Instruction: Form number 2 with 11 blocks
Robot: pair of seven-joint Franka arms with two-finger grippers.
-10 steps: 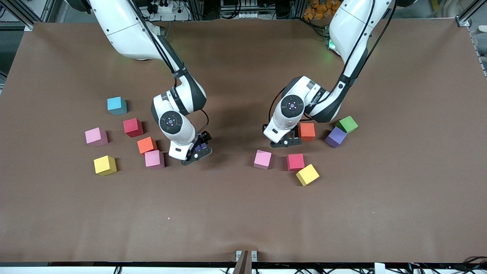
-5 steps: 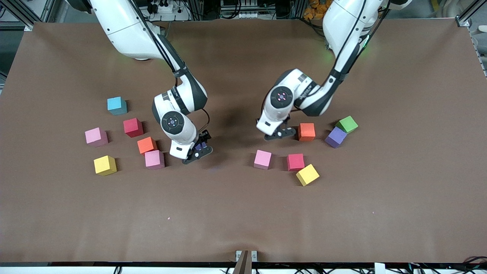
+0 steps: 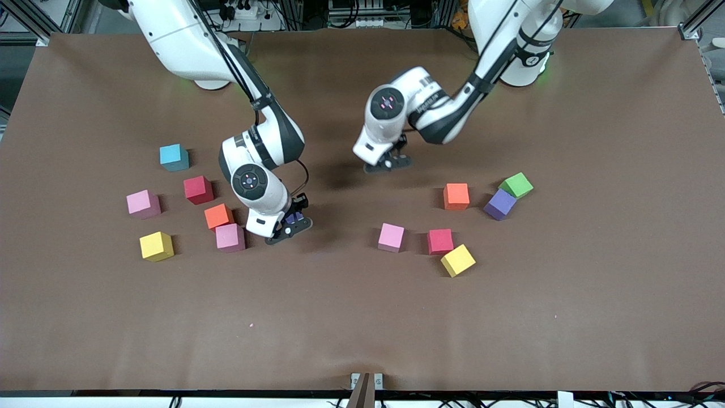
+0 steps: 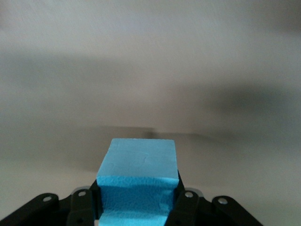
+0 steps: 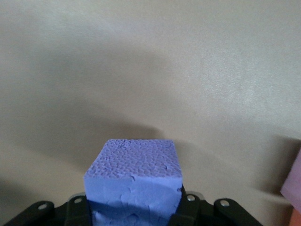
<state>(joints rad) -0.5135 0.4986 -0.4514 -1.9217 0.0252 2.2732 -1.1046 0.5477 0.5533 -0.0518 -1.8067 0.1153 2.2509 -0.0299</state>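
My left gripper [image 3: 388,162] hangs above bare table near the middle, shut on a sky blue block [image 4: 137,181]; the front view hides that block. My right gripper [image 3: 290,222] is low at the table beside a pink block [image 3: 230,237], shut on a purple block [image 5: 133,181], which peeks out between the fingers [image 3: 293,217]. Loose blocks toward the right arm's end: sky blue [image 3: 173,157], red [image 3: 198,189], pink [image 3: 143,203], orange [image 3: 218,216], yellow [image 3: 156,246]. Toward the left arm's end: pink [image 3: 391,237], red [image 3: 440,241], yellow [image 3: 457,260], orange [image 3: 456,196], purple [image 3: 499,204].
A green cube [image 3: 516,185] touches the loose purple block. The brown table [image 3: 362,328] is bare along the edge nearest the front camera and between the two clusters. Edges of the pink block [image 5: 294,183] and orange block [image 5: 296,219] show in the right wrist view.
My left gripper rose from beside the orange block and swung toward the robots' bases with the sky blue block. My right gripper closed on the purple block and shifted slightly.
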